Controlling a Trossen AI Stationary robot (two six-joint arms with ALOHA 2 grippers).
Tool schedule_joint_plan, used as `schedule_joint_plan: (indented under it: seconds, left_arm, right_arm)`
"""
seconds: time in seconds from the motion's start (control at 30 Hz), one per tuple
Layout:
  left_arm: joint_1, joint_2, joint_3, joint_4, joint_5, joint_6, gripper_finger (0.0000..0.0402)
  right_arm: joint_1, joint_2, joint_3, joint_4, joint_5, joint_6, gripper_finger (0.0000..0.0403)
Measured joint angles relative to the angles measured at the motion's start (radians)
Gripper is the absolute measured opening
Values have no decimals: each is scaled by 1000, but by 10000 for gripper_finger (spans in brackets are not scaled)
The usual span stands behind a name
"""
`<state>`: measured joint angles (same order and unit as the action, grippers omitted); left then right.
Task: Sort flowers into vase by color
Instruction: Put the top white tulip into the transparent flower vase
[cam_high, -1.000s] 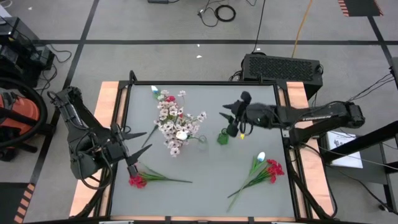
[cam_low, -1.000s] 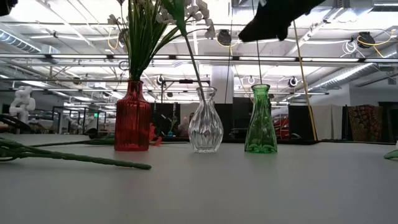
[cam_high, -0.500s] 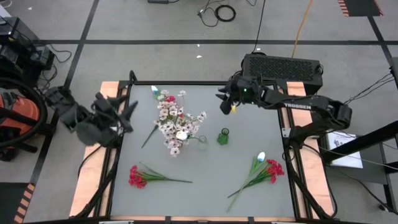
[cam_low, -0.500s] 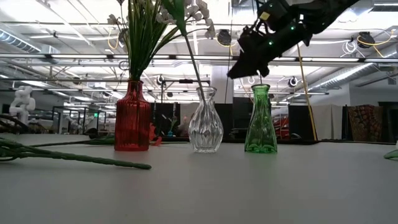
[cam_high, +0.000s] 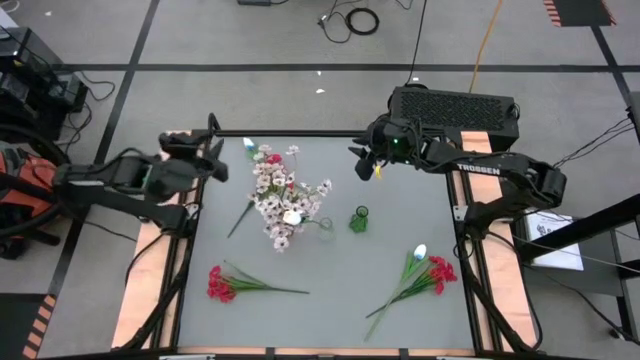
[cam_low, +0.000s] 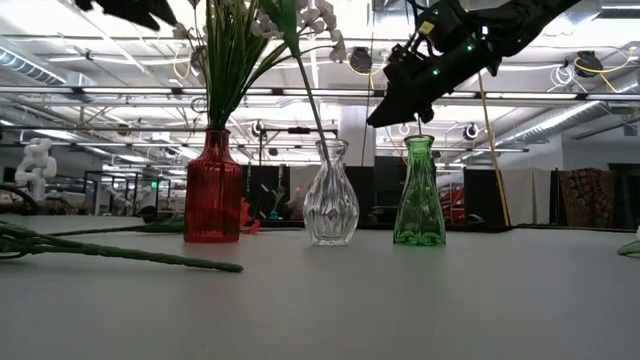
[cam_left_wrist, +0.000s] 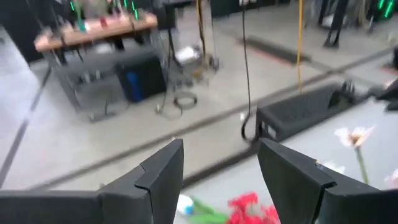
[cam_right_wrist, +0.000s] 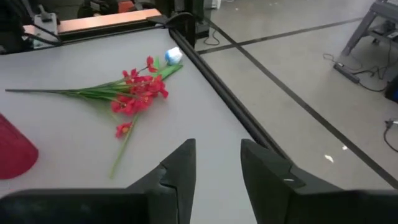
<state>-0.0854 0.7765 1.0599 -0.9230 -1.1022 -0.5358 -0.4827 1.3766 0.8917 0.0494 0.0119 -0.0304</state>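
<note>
A: Both end effectors hung apart-fingered and empty, the left end effector (cam_high: 205, 160) over the counter's (cam_high: 330, 300) far-left corner, the right end effector (cam_high: 362, 160) behind the green vase (cam_high: 359, 219).

B: Between picks, probably. Red sprigs (cam_high: 222, 285) lay near the front; next came reaching down for one.

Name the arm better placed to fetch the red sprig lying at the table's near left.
Left, probably: the left gripper hovers open on the same side as that red sprig, while the right gripper sits across the table.
</note>
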Motion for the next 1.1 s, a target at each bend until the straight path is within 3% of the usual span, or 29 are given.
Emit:
schedule_joint_plan:
  seconds: [0.17,0.23,0.33,0.47,0.67,0.8,0.97,1.1]
  left_arm:
    - [246,46,0,102,332,116,207]
    - [348,68,0,133,391,163,199]
    - [499,95,1,133,468,206,183]
    - [693,136,1,177,660,283,164]
    - [906,289,2,179,1029,365,151]
    - [965,436,2,150,1072,352,151]
    - [969,600,-12,117,981,304,150]
    - [969,701,-34,115,977,251,150]
  right_arm:
    - [1,0,0,-8,-96,31,118]
    - [2,0,0,-10,-121,46,118]
    - [8,0,0,-10,-123,53,118]
    - [24,0,0,-17,-123,58,118]
    - [33,0,0,-17,-122,55,118]
    - [33,0,0,-17,-122,73,118]
    - [34,0,0,-17,-122,102,118]
    - [40,0,0,-17,-121,110,118]
